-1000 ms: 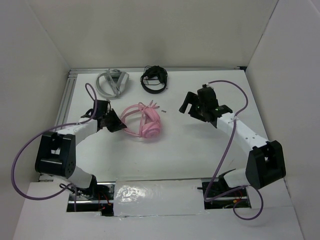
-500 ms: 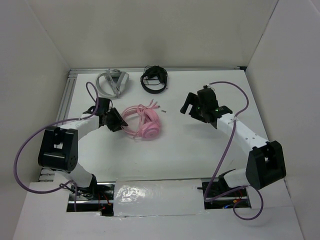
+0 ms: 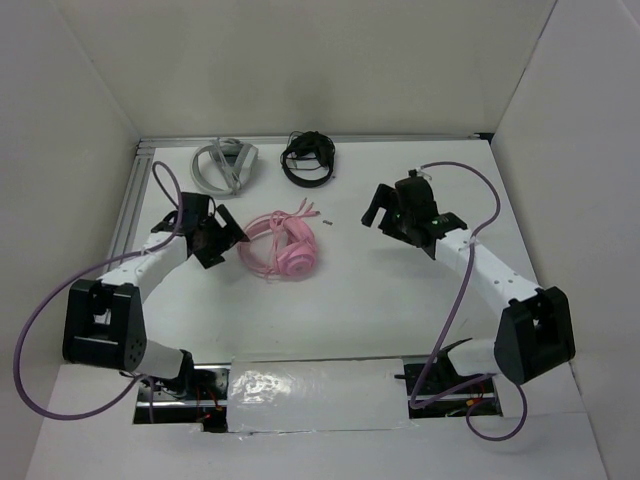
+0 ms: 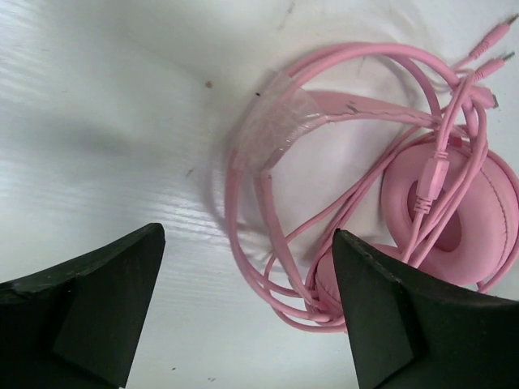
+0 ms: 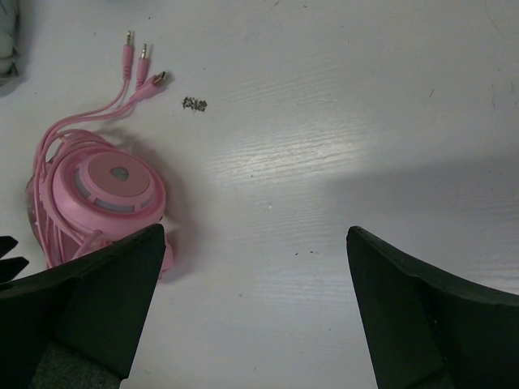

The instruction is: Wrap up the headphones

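Note:
The pink headphones [image 3: 285, 245] lie folded on the white table, their thin cable looped around the earcups and headband. In the left wrist view the headband and cable loops [image 4: 280, 211] spread in front of the jaws, one earcup [image 4: 454, 215] at the right. My left gripper [image 3: 222, 240] stands open just left of the headband, with nothing between its fingers. My right gripper [image 3: 380, 208] hovers open to the right, apart from them. The right wrist view has an earcup [image 5: 105, 194] at its left and the plug ends [image 5: 138, 61] lying loose above it.
Grey headphones [image 3: 226, 165] and black headphones [image 3: 308, 158] lie at the back of the table. A small dark speck [image 5: 195, 103] sits near the plugs. White walls close in the table on three sides; a metal rail [image 3: 132, 195] runs along the left edge.
My left gripper has opened, let go of the pink headphones and drawn back to the left. The headphones shifted slightly left. The right arm stayed put.

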Robot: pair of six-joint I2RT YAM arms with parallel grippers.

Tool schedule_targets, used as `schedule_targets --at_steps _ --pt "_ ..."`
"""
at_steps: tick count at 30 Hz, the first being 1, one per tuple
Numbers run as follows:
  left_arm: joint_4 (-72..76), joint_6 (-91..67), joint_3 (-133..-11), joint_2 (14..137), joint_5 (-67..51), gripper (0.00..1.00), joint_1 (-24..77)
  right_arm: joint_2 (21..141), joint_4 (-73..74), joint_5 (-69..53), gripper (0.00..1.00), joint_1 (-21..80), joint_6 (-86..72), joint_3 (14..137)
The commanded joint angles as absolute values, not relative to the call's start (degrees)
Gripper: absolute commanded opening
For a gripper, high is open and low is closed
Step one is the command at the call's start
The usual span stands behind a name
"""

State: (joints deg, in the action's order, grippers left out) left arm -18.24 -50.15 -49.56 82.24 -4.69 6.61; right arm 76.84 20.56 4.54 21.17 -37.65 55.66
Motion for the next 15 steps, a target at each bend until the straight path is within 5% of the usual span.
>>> schedule_targets --at_steps 1,7,15 --pt "-22.67 -51.24 -52.99 78.68 -1.23 0.97 4.92 72.95 20.65 7.64 1.00 21.88 -37.97 55.37" --pt "-27.51 -47.55 -53.18 66.38 -4.47 0.99 4.66 65.04 17.41 10.89 1.00 21.97 -37.88 50.63" --pt "-28.49 -50.09 -41.95 33.98 -7.90 0.99 6.85 48.53 24.59 22.40 1.00 21.80 -41.83 44.74"
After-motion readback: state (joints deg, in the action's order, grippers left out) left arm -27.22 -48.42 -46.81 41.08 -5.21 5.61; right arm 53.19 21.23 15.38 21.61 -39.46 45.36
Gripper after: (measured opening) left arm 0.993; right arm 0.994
